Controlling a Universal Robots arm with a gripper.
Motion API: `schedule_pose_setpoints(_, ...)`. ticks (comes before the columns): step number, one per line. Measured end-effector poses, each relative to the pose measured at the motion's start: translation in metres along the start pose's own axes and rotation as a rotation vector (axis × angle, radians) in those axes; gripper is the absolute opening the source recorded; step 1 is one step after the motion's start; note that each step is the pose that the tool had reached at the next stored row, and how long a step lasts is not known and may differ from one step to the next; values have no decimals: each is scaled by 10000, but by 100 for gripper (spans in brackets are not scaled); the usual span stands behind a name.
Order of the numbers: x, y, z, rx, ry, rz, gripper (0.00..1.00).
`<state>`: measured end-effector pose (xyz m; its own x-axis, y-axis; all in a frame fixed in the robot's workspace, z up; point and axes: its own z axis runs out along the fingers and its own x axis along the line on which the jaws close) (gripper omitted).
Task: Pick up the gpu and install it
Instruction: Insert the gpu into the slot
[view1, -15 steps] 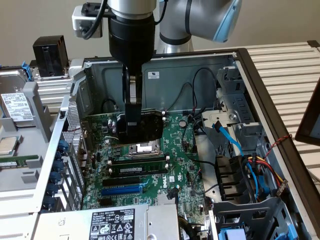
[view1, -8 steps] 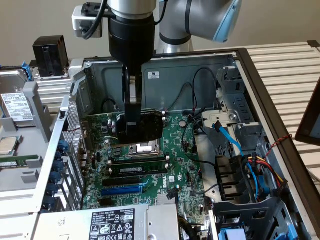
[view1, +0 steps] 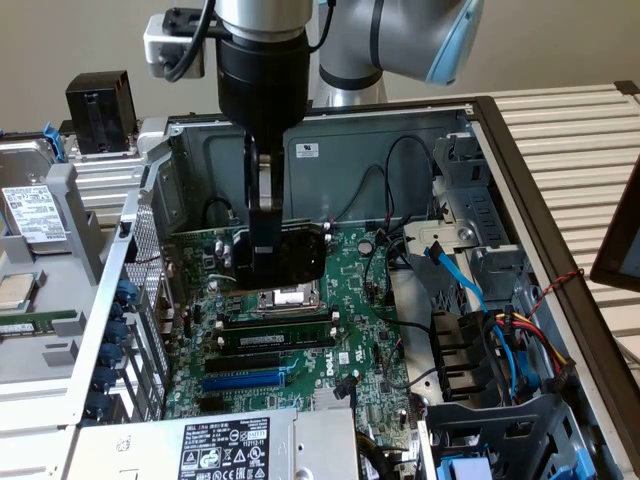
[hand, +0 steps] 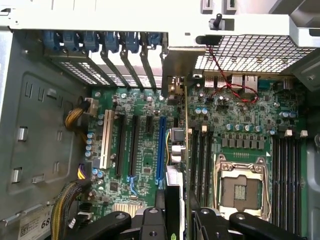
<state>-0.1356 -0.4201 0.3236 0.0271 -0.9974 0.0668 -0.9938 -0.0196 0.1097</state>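
While the arm's black claw (view1: 262, 258) reaches down into the open grey metal computer case (view1: 400, 135), its fingers are pinching the gpu (view1: 298, 255), a small green circuit card with a black plastic cooler shroud and a long silver end bracket, held on edge above the large green motherboard (view1: 340, 300). Seen from the wrist, the card hangs over the motherboard between its long blue expansion slot (hand: 160, 150) and its square silver processor socket (hand: 242, 187), with the bracket end toward the case's perforated metal wall (hand: 250, 50) beyond the motherboard's edge.
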Motion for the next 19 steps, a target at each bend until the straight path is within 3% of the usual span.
schedule_pose_setpoints(7,2,48,34,16,-18,136,27)
schedule_pose_setpoints(13,20,44,91,-8,-107,523,27)
schedule_pose_setpoints(19,110,58,121,-12,-117,566,27)
